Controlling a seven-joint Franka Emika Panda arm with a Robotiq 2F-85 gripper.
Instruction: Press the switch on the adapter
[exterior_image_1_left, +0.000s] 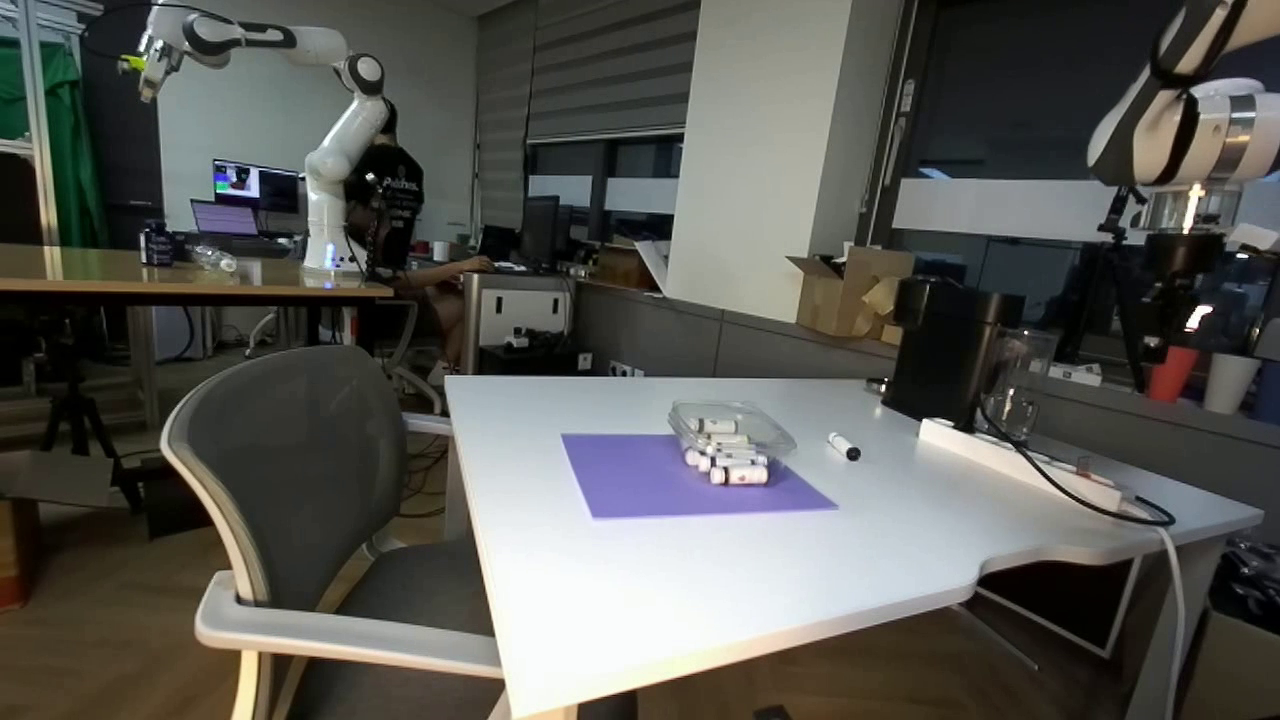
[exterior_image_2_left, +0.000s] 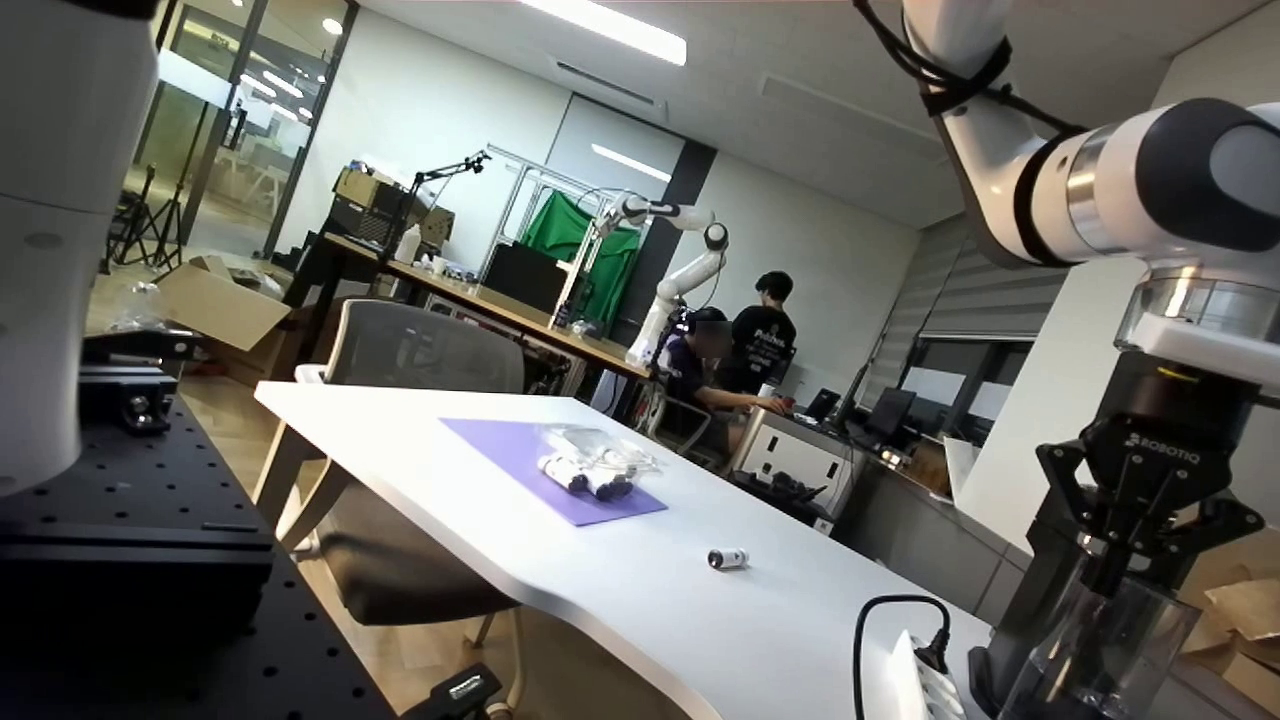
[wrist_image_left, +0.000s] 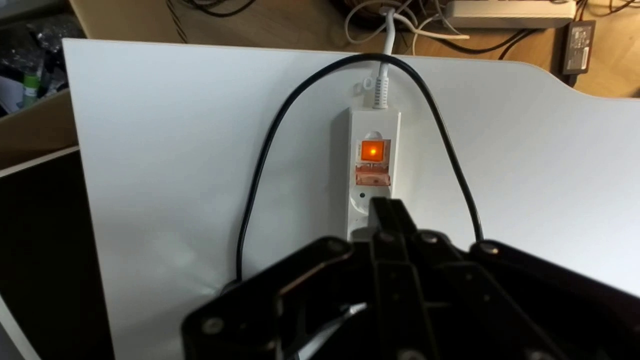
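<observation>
The tool (wrist_image_left: 389, 204) is hanging above the surface (wrist_image_left: 165, 150), its jaws lying pressed together, pinching nothing I can see. The switch (wrist_image_left: 372, 150), glowing orange, is sitting on the white adapter (wrist_image_left: 374, 122), near the edge where a white cable (wrist_image_left: 381, 92) is dropping over. From the tool, it's lying towards that edge, along the adapter's long axis, so I'm guessing a shift that way before pressing down.
</observation>
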